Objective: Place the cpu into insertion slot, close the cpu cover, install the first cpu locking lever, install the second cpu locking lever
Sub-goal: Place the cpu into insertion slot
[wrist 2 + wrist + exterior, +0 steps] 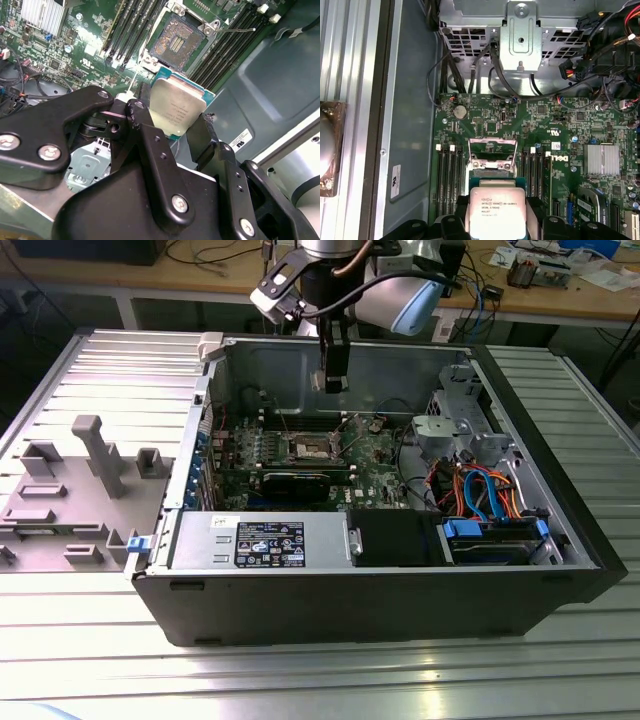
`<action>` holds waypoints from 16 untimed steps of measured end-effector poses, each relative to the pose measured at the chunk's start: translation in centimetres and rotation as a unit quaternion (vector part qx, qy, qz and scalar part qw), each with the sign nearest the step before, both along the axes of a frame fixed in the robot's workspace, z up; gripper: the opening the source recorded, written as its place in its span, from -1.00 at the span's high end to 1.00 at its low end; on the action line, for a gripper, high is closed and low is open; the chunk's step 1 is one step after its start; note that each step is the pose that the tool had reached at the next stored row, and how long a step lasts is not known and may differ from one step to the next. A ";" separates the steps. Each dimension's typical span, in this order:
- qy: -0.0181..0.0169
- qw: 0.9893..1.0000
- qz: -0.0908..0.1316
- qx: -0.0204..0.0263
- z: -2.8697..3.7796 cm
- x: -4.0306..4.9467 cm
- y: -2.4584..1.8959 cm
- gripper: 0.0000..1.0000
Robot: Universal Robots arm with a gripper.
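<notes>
In the exterior view the arm (400, 295) reaches in over the open computer case (350, 610) with its wrist pointing straight down. The jaws hang above the motherboard (375, 455). The case rests on a ribbed metal worktop (110, 370), and from there we cannot make out what the jaws carry.

Both wrist views settle that. The jaws are pinching the cpu (177, 107) by two opposite edges, its silvery top facing the cameras, held clear of the board. The second wrist view shows the insertion slot (175, 42) bare, with its gold contacts exposed just beyond the tips of the jaws. In the first wrist view the cpu hides most of the slot, and we see instead the cpu cover (492, 150) raised open on the side of the slot away from the jaws.

As for print, the top of the cpu carries several lines of dark lettering (we leave them unread). A white sticker (395, 181) sits on the case wall beside the jaws. A labelled power supply (260, 540) lies well apart from them.
</notes>
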State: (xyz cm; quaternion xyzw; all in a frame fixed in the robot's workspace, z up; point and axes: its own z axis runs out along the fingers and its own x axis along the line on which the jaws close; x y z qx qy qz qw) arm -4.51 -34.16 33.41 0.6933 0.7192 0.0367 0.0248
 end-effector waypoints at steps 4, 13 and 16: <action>0.000 1.000 0.000 0.000 -0.08 0.00 0.00 -0.07; 0.000 1.000 0.000 0.000 -0.36 0.00 0.00 -0.07; 0.000 1.000 0.000 0.000 -0.46 0.00 0.00 -0.07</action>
